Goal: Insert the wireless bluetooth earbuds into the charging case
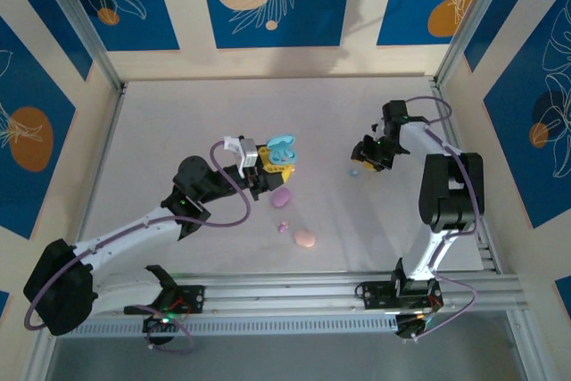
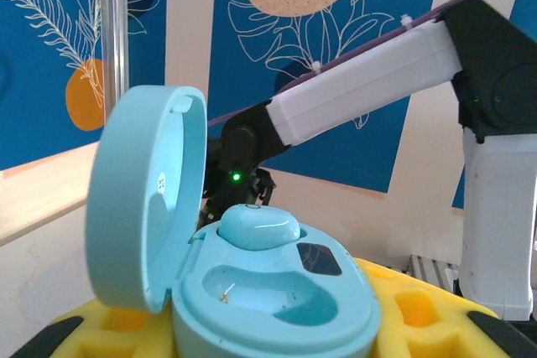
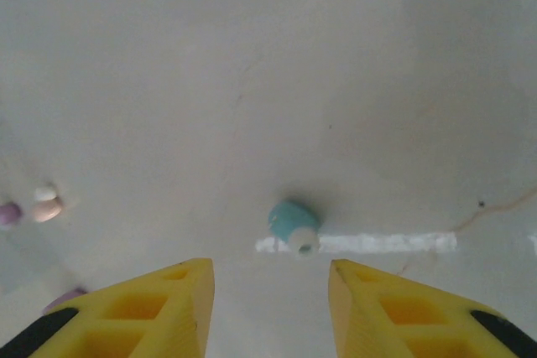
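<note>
My left gripper (image 1: 268, 165) is shut on the light blue charging case (image 1: 282, 151) and holds it above the table with its lid (image 2: 143, 207) swung open. One light blue earbud (image 2: 258, 225) sits in the case's far slot; the near slot (image 2: 285, 295) is empty. Yellow fingers (image 2: 419, 308) press the case's sides. Another light blue earbud (image 3: 294, 225) lies on the table, just ahead of the gap of my right gripper (image 3: 270, 308), which is open and holds nothing. From above, that earbud (image 1: 353, 171) lies just left of the right gripper (image 1: 366, 160).
A purple oval case (image 1: 282, 196) and a pink oval case (image 1: 304, 239) lie on the table below the left gripper, with a tiny purple earbud (image 1: 284, 227) between them. A white streak of reflected light runs beside the blue earbud. Small pink and purple pieces (image 3: 46, 207) lie far left.
</note>
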`<state>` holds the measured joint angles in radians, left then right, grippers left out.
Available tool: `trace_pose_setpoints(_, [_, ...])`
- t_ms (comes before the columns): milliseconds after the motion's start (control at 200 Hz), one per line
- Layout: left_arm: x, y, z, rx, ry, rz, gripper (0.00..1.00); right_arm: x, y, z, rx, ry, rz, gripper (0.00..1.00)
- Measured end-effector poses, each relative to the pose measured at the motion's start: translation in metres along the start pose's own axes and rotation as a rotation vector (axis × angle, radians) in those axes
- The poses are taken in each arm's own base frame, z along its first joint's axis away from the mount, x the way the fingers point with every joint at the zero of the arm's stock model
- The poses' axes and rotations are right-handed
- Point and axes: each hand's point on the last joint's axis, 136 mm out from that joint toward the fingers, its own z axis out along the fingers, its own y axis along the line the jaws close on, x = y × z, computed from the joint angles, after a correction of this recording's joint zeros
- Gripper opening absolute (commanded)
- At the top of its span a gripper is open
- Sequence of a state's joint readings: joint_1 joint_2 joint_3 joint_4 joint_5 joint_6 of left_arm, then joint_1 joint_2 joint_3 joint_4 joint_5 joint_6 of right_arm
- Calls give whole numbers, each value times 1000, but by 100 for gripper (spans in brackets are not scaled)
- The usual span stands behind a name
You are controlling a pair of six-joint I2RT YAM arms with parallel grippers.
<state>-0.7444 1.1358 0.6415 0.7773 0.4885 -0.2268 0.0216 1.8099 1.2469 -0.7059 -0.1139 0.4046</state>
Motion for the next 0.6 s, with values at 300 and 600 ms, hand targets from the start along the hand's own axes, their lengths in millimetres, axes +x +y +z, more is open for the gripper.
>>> trace_pose_setpoints(300, [0,0,0,0,-1,0,28,-1,-3,25,57,77,-39,29])
trace_pose_setpoints(600, [0,0,0,0,0,0,28,27,7,37,87,173,-95,29])
